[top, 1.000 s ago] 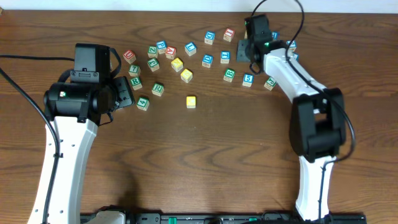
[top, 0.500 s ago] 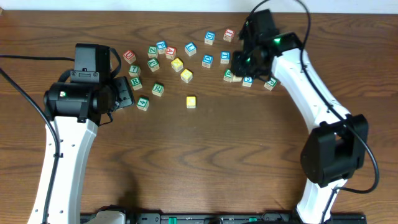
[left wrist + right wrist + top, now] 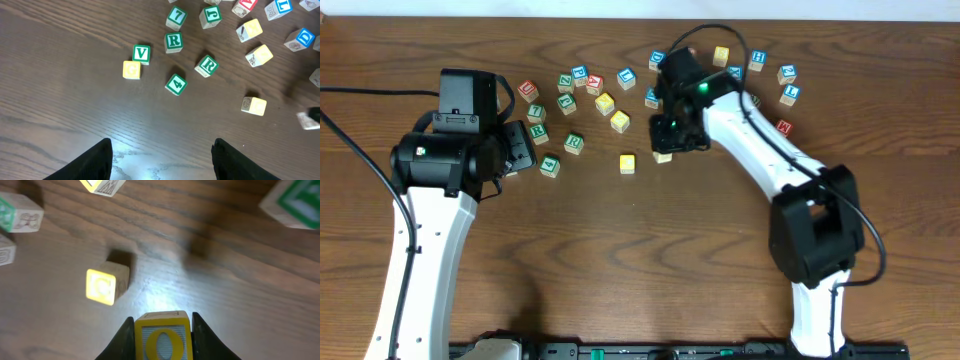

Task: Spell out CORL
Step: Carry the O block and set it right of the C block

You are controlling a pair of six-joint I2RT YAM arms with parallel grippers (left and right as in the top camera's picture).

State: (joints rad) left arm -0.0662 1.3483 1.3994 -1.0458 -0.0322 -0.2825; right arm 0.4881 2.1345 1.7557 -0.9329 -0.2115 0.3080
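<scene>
Between the fingers of the left gripper [image 3: 161,146] lies only bare table [image 3: 60,100]; these jaws stand wide apart and hold nothing. Ahead of them and a little to the left sit the yellow G cube [image 3: 131,69] and the green V cube [image 3: 141,53], just beside each other. Straight ahead is the green 4 cube [image 3: 176,84], and beyond it a squarely set R cube [image 3: 173,41]. Ahead and slightly to the right lies the tilted R cube [image 3: 207,65], well apart from the fingers. Farther right of these jaws rests the yellow C cube [image 3: 253,105], alone on the wood.

The right gripper [image 3: 162,327] has its jaws narrowed onto the O cube [image 3: 162,342], a finger on each side, with the yellow-framed O facing the wrist camera. Ahead of those jaws and to their left sits the C cube, near, with a strip of wood between it and the held cube. The O cube is clear of the table. The L cube can be seen among the blue-lettered cubes [image 3: 626,77] scattered beyond both pairs of jaws.
</scene>
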